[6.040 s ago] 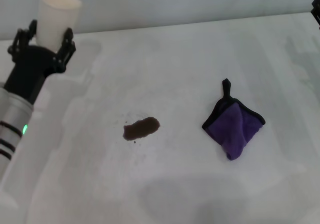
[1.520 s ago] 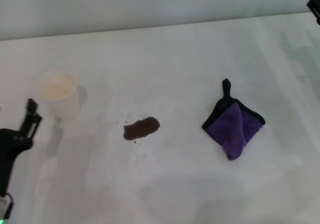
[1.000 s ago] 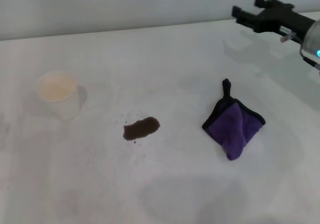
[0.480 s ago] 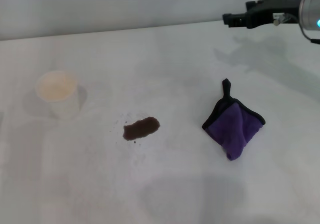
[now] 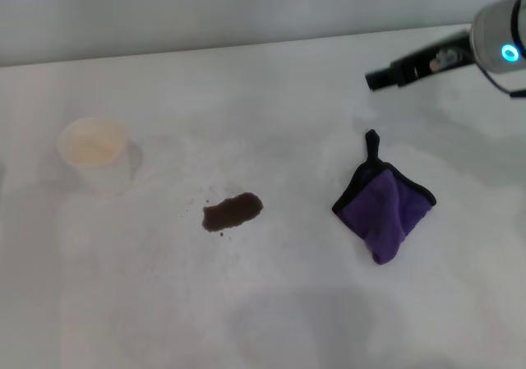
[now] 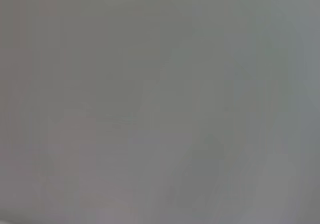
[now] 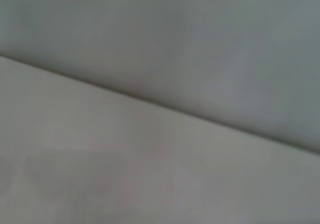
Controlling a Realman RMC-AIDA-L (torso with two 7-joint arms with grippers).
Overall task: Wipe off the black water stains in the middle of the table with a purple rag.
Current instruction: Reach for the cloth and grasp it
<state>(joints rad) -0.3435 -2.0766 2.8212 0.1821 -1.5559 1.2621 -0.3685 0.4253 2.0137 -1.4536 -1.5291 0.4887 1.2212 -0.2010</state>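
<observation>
one purple rag [image 5: 385, 209], one stain [image 5: 233, 212], one cup [image 5: 94, 154]

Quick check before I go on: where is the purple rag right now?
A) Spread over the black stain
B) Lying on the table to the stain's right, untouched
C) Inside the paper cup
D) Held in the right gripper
B. In the head view the purple rag lies bunched on the table, apart from the black water stains, with the right gripper above and beyond it, not touching.
</observation>
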